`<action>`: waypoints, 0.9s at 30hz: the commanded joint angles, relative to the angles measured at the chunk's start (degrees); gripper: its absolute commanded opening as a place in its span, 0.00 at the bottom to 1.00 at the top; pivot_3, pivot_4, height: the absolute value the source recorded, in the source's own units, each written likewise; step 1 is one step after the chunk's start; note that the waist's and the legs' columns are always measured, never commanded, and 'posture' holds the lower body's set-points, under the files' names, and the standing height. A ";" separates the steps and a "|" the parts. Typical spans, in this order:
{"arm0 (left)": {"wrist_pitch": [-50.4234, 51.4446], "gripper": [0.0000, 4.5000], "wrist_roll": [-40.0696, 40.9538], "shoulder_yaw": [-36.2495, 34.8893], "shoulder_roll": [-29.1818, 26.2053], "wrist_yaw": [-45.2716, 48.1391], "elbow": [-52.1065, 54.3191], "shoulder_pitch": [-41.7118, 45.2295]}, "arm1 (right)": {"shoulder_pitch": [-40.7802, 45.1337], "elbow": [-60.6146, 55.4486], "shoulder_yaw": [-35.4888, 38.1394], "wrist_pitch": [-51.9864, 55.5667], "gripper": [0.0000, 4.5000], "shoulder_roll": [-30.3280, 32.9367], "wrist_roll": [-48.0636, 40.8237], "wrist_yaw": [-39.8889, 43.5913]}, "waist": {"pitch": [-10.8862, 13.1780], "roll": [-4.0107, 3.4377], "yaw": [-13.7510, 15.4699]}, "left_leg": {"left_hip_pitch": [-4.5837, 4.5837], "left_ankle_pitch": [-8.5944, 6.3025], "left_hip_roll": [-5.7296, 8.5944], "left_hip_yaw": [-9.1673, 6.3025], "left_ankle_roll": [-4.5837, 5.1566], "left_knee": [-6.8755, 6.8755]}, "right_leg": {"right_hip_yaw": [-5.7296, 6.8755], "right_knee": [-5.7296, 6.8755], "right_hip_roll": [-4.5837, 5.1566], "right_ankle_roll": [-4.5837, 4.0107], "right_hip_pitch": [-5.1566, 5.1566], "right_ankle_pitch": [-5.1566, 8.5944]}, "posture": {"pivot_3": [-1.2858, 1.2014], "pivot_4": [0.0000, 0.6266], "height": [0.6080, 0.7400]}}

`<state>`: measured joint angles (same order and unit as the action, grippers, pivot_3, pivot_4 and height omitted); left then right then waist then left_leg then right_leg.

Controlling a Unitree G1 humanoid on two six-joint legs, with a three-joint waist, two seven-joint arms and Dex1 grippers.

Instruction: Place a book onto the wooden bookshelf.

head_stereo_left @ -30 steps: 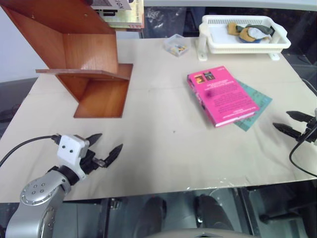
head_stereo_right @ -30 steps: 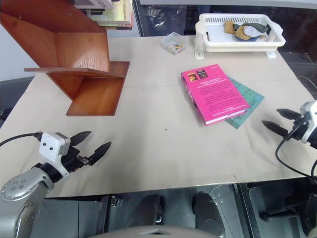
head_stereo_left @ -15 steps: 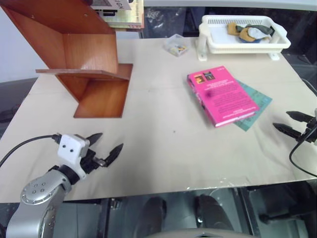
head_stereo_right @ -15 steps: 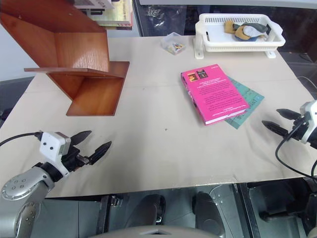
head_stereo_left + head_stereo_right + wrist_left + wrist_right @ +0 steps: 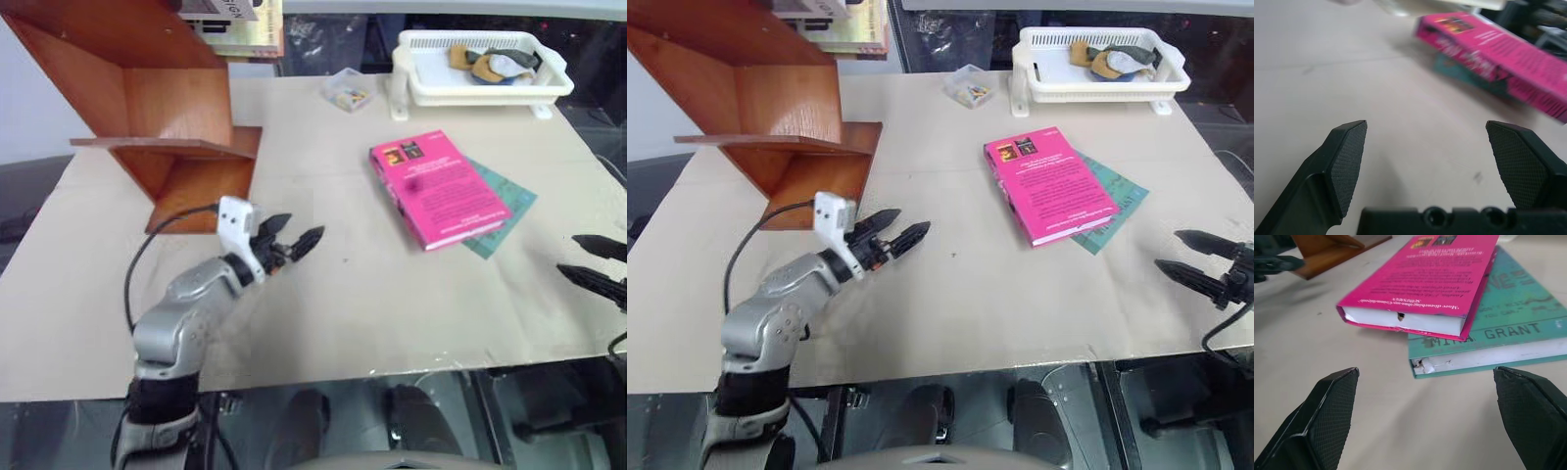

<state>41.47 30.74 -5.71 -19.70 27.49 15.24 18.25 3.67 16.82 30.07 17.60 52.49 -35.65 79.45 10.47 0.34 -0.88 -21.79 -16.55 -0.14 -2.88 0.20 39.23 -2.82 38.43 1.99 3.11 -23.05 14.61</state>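
Two grippers spread, empty | left gripper had swung in from the table's near edge | pink book lay ahead to its right, atop teal book, between it and right gripper | wooden bookshelf just behind-left | reach underway, book ungrasped

The table carries the wooden bookshelf at its far left. The pink book lies flat right of centre, resting on a teal book. A white basket and a small clear box stand at the far edge. The left gripper is above the table just beside the bookshelf base, fingers spread, empty. The right gripper is at the right edge, fingers apart.
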 commanded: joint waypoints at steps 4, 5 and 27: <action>0.95 0.98 3.47 3.20 6.82 4.24 -11.60 11.02 | -7.90 -16.32 8.04 6.04 1.00 -1.00 -6.94 -4.56 | 0.02 0.04 0.08 | -0.05 0.00 0.03 0.00 0.00 0.02 | 0.06 -0.02 -0.02 0.01 0.00 0.00 | 0.52 0.24 1.00; 1.60 0.98 4.27 2.77 7.82 4.36 -13.33 12.34 | -8.69 -17.64 8.48 6.51 1.00 -1.28 -7.44 -5.11 | 0.02 0.05 0.12 | -0.05 0.00 0.03 -0.01 0.00 0.01 | 0.06 -0.02 -0.02 0.01 0.00 0.00 | 0.52 0.24 1.00; 0.85 0.98 9.96 -12.73 24.29 -2.86 -61.57 39.02 | -15.87 -25.42 13.18 5.87 1.00 -4.22 -9.69 -10.12 | 0.06 0.11 0.24 | -0.21 0.01 0.11 0.05 0.00 0.03 | 0.19 -0.25 -0.03 0.08 0.01 -0.02 | 0.52 0.24 1.00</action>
<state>43.36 40.53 -17.57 3.98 24.66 -45.19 55.77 -12.08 -6.97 40.70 24.34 48.34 -44.35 69.51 10.52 0.45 -0.64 -22.00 -16.54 -0.03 -2.82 0.20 39.26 -2.63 38.17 1.95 3.19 -23.04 14.59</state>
